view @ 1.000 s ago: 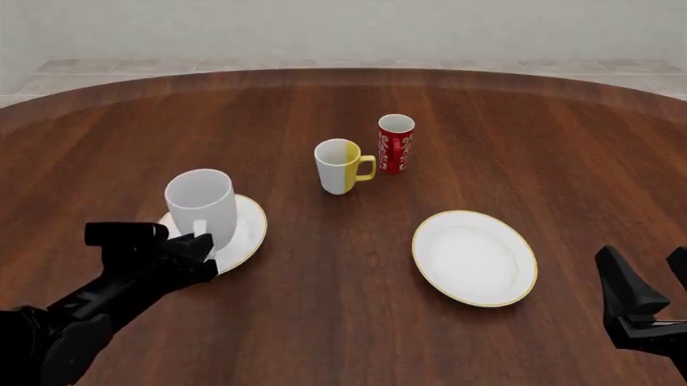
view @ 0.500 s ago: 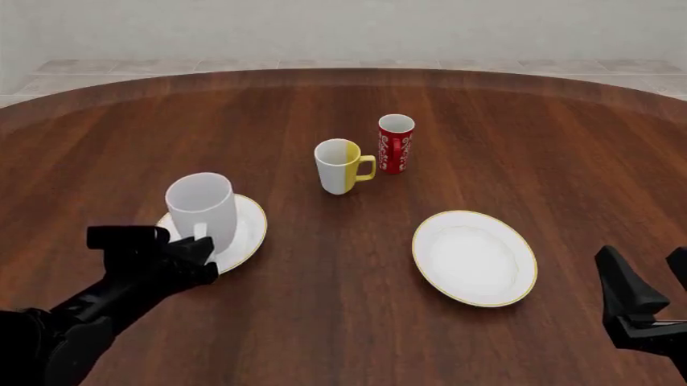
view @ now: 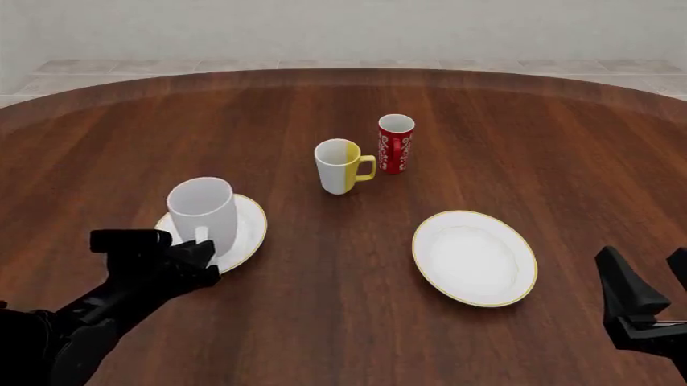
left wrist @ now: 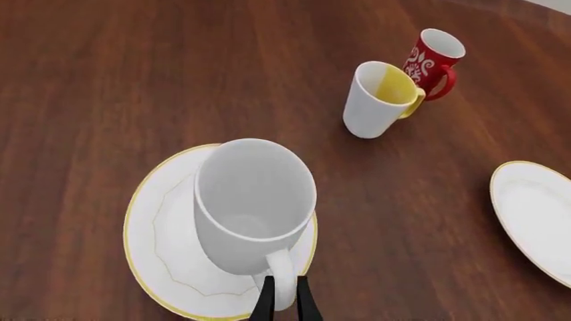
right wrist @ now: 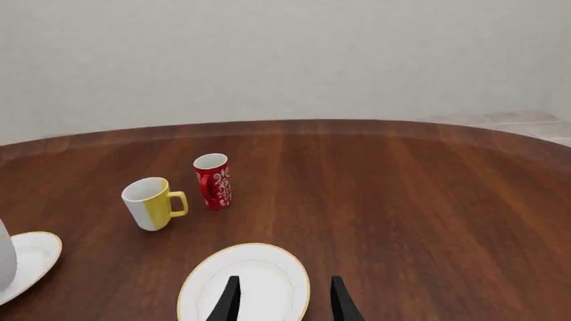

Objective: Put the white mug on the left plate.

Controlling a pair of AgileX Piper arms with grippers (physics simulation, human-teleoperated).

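The white mug (view: 202,207) stands upright over the left plate (view: 249,222), at or just above its surface; I cannot tell if it touches. My left gripper (view: 199,246) is shut on the mug's handle on the side nearest me. In the left wrist view the two black fingers (left wrist: 267,305) pinch the handle of the white mug (left wrist: 254,200), which sits over the middle of the left plate (left wrist: 160,234). My right gripper (view: 649,277) hangs open at the near right, with nothing between its fingers (right wrist: 230,301).
A white-and-yellow mug (view: 341,166) and a red patterned cup (view: 395,144) stand side by side mid-table, beyond the plates. The second gold-rimmed plate (view: 475,257) lies right of centre, just ahead of my right gripper (right wrist: 283,299).
The white mug has come down a little toward the left plate, held by my left gripper, which sank with it. The right arm has not moved.
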